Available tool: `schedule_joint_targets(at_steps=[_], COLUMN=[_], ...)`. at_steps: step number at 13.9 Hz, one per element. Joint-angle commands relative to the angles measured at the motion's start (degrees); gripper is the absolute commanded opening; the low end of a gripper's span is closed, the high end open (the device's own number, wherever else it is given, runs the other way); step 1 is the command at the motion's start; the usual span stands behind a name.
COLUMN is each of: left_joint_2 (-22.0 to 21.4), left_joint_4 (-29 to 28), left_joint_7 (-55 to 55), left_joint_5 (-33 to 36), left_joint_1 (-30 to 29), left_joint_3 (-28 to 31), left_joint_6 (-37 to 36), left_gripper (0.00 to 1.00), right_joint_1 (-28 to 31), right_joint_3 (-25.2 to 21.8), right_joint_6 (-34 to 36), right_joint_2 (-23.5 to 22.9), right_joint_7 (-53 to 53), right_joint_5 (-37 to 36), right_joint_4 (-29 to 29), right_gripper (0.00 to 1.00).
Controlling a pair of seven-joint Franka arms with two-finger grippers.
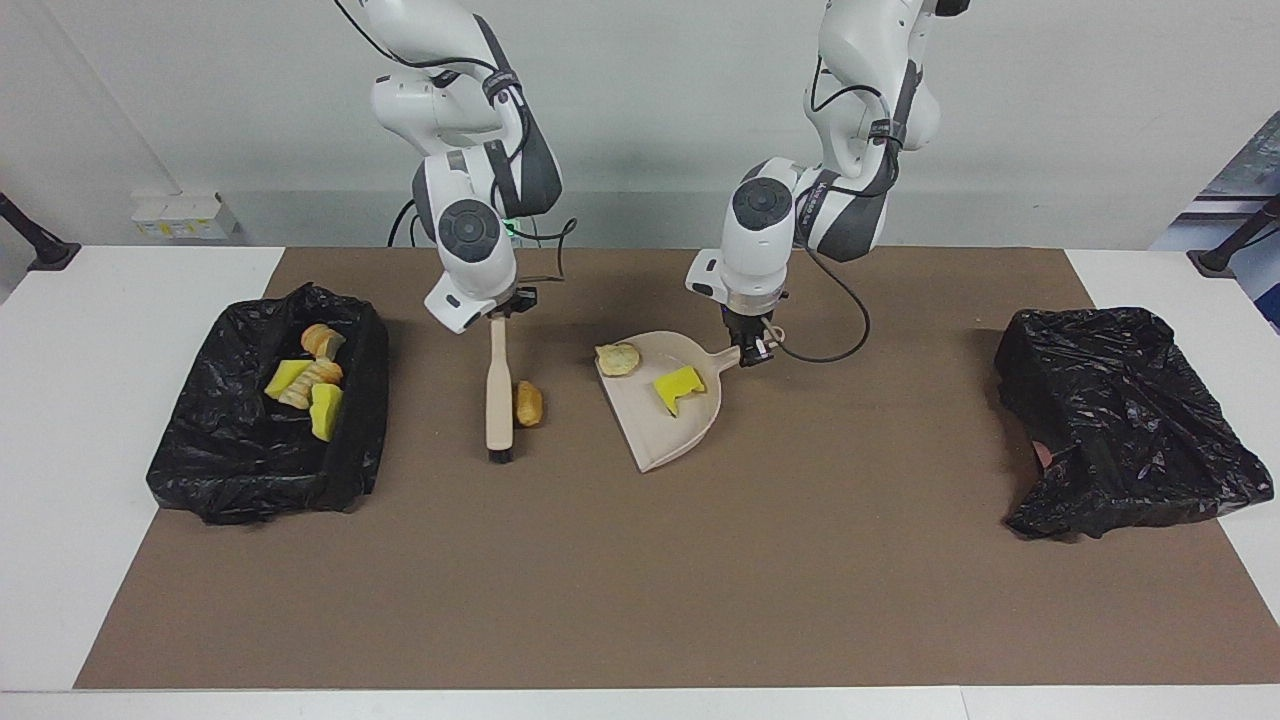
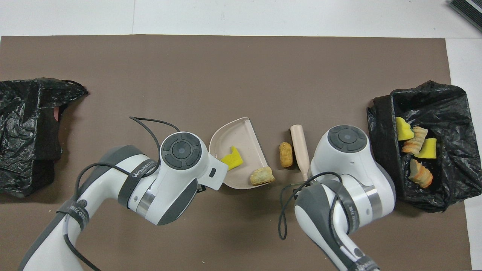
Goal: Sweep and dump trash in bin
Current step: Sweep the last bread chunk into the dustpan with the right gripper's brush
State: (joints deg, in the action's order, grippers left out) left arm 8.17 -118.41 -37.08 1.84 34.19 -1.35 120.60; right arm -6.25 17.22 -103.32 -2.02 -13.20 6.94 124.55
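Nearby, bread piece point(image 1: 527, 403) seemingly touching brush point(image 1: 497, 398)

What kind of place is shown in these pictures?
Probably a robotics lab test bench, not a home: two white robot arms work at a white table covered with a brown mat, with black-bag-lined bins for staged yellow sponge and bread scraps.

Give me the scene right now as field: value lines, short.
left gripper: shut on dustpan handle
right gripper: shut on brush handle
in dustpan: bread piece, yellow sponge chunk
on mat: one bread roll, beside brush, between brush and dustpan
bin with trash: right arm's end, holds several scraps
second black bag: left arm's end, contents not visible
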Motion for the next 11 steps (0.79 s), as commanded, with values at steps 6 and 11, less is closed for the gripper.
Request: schedule_joint_targets(at_steps=[6, 11], left_joint_2=[1.5, 2.5], left_joint_4=[-0.9, -0.3], left_joint_7=[-0.1, -4.1], left_joint_5=[0.1, -0.1], left_joint_1=[0.1, -3.6], left_joint_3=[0.7, 0.7], left_joint_6=[7.3, 8.6], left_gripper=[0.0, 0.0], right_joint_1=[-6.6, -4.7], right_joint_3=[-0.1, -0.4], right_joint_6=[4.8, 12.0], right_joint_2=[-0.1, 3.9], right_joint_7=[-2.2, -7.7], right_joint_5=[9.8, 9.8], right_joint_4=[-7.3, -7.3], right_gripper=[0.0, 0.0])
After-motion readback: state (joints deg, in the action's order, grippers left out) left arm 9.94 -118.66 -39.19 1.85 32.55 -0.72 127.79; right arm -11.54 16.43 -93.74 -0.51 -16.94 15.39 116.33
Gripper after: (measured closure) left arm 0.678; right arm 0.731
